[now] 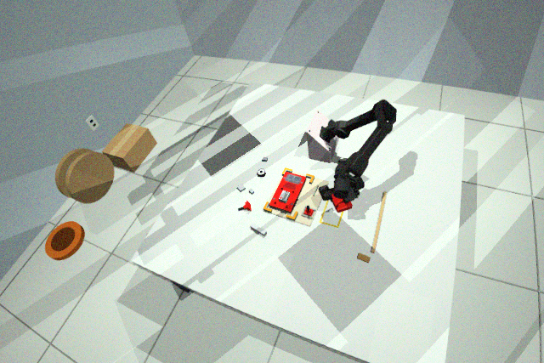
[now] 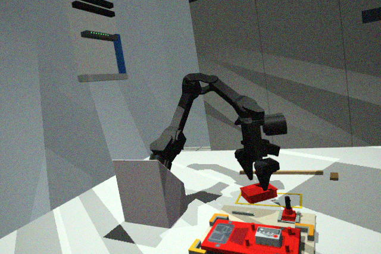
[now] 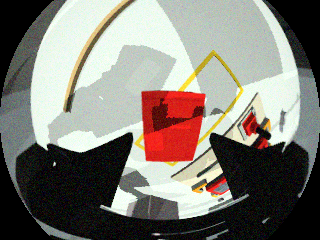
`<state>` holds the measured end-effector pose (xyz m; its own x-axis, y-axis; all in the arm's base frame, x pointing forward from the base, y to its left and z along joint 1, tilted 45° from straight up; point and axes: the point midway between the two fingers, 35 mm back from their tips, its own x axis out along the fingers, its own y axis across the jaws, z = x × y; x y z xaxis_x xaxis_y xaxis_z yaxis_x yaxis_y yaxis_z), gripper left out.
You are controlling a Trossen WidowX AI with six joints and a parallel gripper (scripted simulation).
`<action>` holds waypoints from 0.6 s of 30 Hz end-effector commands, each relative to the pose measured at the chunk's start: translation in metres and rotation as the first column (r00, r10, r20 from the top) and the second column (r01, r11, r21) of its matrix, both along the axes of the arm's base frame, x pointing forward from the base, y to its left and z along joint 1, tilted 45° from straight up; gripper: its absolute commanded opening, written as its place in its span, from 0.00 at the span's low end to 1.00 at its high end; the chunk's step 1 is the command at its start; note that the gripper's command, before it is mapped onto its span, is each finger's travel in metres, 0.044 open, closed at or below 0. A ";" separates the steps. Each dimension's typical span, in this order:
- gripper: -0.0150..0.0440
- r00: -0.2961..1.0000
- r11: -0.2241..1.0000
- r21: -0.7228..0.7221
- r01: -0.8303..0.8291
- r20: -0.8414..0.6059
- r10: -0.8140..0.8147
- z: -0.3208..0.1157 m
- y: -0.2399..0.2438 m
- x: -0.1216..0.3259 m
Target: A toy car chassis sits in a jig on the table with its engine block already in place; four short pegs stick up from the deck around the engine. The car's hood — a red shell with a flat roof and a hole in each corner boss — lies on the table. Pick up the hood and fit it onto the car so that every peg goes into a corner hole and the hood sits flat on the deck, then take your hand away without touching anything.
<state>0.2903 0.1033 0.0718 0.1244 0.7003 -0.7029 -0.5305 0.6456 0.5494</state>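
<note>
The gripper (image 2: pixel 258 178) is wide open and holds nothing (one finger on each side of the hood (image 2: pixel 258 192)). The hood lies partly inside the yellow outline (image 2: pixel 268 204), just beside the chassis (image 2: pixel 250 238).

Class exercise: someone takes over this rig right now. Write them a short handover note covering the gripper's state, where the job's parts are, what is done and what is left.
Gripper: open, holding nothing, poised right over the hood, fingers astride it.
Hood: on the table, partly inside the yellow outline, beside the jig.
Car: in the jig, engine in place, pegs uncovered.
Done: approach to the hood.
Left: close on the hood, lift it, carry it over the car, line the corner holes up with the pegs, seat it flat, let go and withdraw without touching anything.
</note>
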 end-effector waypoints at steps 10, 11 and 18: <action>1.00 1.000 1.000 -0.002 0.003 -0.002 -0.003 -0.006 0.005 0.000; 1.00 1.000 1.000 -0.002 0.003 -0.002 -0.003 -0.006 0.005 0.000; 1.00 1.000 1.000 -0.002 0.003 -0.002 -0.003 -0.008 0.007 0.001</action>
